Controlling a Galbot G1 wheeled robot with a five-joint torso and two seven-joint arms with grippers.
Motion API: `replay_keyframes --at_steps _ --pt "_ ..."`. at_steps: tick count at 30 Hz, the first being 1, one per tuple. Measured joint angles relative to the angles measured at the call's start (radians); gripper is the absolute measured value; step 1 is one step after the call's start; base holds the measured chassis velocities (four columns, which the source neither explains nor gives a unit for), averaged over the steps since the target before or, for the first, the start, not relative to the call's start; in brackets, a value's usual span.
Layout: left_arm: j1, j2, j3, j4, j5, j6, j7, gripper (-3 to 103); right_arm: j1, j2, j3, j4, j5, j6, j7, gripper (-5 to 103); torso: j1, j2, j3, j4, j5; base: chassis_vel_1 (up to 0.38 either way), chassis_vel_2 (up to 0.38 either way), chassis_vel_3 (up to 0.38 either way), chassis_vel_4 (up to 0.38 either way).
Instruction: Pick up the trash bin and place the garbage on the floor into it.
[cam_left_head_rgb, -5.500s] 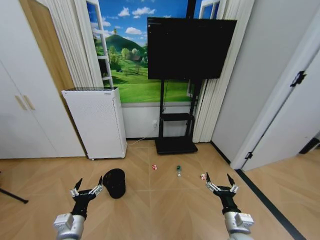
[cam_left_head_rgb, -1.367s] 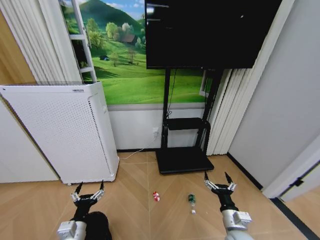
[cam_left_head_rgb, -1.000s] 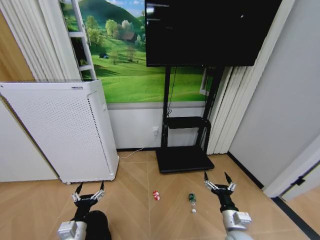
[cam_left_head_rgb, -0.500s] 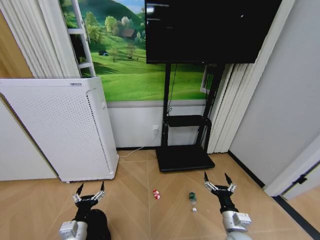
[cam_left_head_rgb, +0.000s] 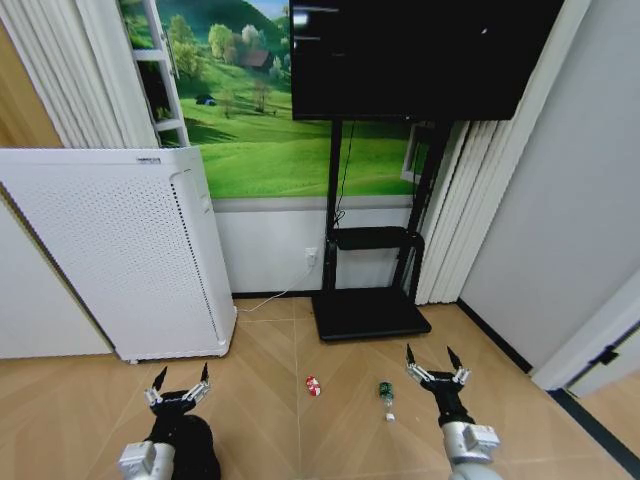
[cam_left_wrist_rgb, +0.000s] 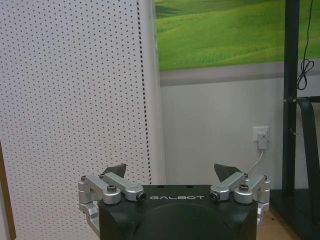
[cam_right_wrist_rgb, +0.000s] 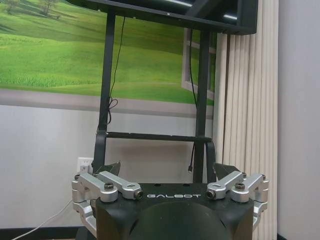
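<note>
Head view puts both of your tools low in the frame, held out level ahead of the robot with nothing in either. Your left tool (cam_left_head_rgb: 178, 383) sits at the lower left, its fingers spread wide, directly above the dark shape of the trash bin (cam_left_head_rgb: 195, 448), which sits on the floor at the bottom edge, partly behind the arm. That spread suits a bin rim, so you seem lined up to come down on it; I judge the pick-up has not begun. How the bin stands, upright or tipped, is hard to tell from here.

Your right tool (cam_left_head_rgb: 433, 373) hangs at the lower right, equally wide, waiting just beside the garbage. The green bottle (cam_left_head_rgb: 385, 393) with its white cap lies on the wooden floor just left of that tool, and a red-and-white can (cam_left_head_rgb: 313, 385) lies further left, near the bottom middle, between the two arms.

Left wrist view confirms the open fingers (cam_left_wrist_rgb: 117, 172) and looks toward the white air purifier (cam_left_wrist_rgb: 70, 100), which stands behind the bin. Right wrist view shows that tool's open fingers (cam_right_wrist_rgb: 107, 170) facing the black TV stand (cam_right_wrist_rgb: 200, 100), so both wrists point at the wall, not yet at the floor.
</note>
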Motion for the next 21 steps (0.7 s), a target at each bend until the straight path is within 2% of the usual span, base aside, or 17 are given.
replay_keyframes --at_steps 21 --pt "0.000 0.004 -0.005 0.001 -0.008 0.004 0.000 99 0.001 0.002 0.002 -0.006 -0.003 0.000 0.001 100 -0.029 -0.084 -0.056 0.0001 0.0000 0.000 0.000 0.000 0.000"
